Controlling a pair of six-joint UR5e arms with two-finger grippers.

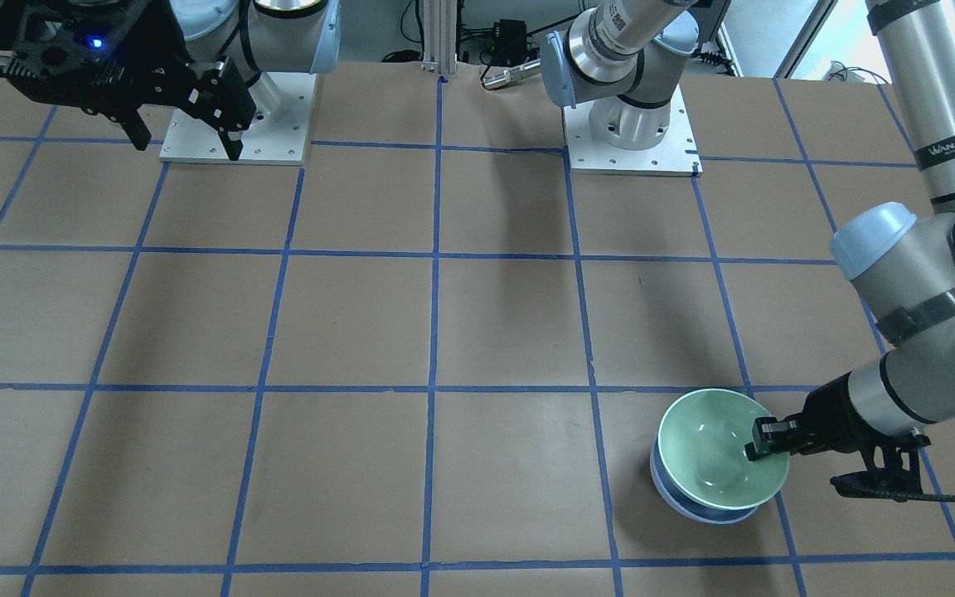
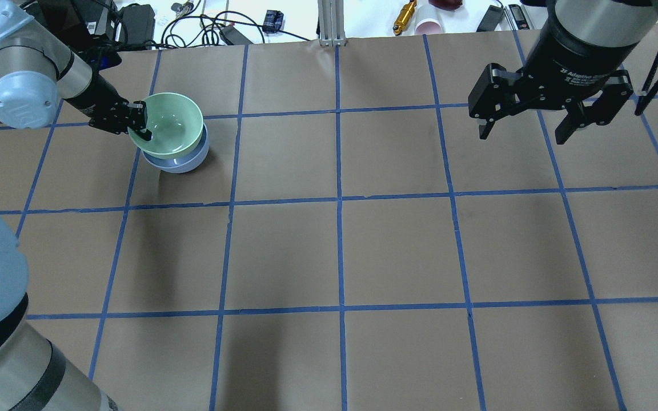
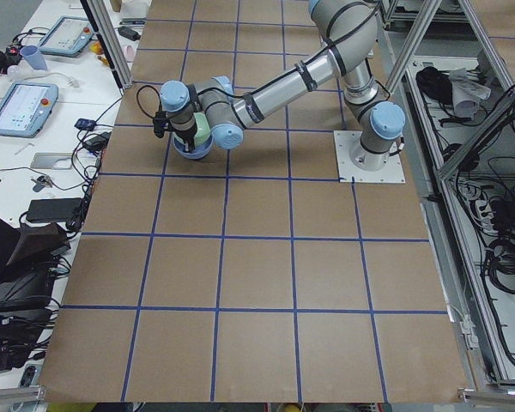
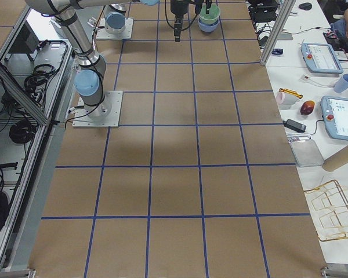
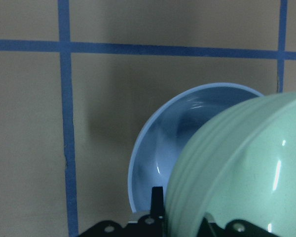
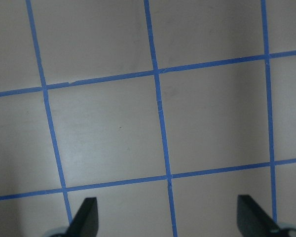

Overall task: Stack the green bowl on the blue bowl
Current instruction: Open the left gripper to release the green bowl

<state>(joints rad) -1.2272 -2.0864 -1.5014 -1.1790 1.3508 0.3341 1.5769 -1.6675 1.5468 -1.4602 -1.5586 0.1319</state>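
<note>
The green bowl (image 2: 170,121) hangs tilted in the mouth of the blue bowl (image 2: 187,162), which stands on the brown worktop (image 2: 397,251) close to its far edge, the one opposite the robot, on the robot's left side and away from any corner. The left gripper (image 1: 772,436) has the green bowl by the rim on the side nearest the arm. One of its fingers (image 1: 759,443) reaches down inside the bowl and the other is outside the wall, so the rim is pinched between them. In the left wrist view the green bowl covers only part of the blue one, whose inside shows bare beside it, so the two are not centred. Whether the green bowl's base touches the blue bowl I cannot tell. The right gripper (image 2: 521,137) hovers above bare worktop near the same far edge on the robot's right side, well apart from the bowls, its fingers spread wide with nothing between them.
</note>
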